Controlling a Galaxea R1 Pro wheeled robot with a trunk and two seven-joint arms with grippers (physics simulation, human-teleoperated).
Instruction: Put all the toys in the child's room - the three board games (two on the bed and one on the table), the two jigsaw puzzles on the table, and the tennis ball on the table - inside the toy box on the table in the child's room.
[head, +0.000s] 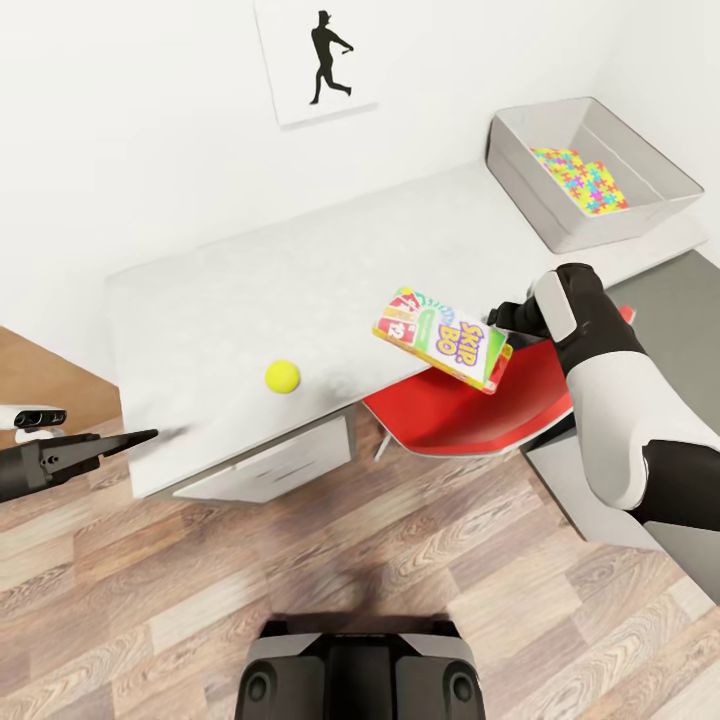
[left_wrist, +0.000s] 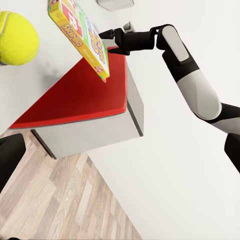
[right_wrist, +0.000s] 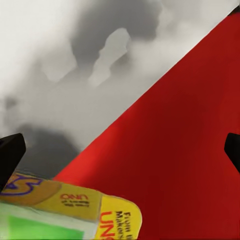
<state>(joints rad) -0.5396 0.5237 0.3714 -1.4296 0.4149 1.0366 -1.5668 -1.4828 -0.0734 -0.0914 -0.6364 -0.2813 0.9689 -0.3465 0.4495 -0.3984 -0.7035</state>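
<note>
Head view: both jigsaw puzzles (head: 580, 180) already lie in my toy box (head: 520, 165) at the surface's (head: 300, 270) far end. My right gripper (head: 507, 322) is open beside one board game (head: 443, 338) above the red chair (head: 470, 410); the tennis ball (head: 283, 376) waits near the front edge. My left gripper (head: 140, 436) looks wide open, empty.

Right arm (head: 610, 400) reaches forward, wrist bent inward, jaws open; left gripper (head: 140, 437) extends level, fingers wide apart.
</note>
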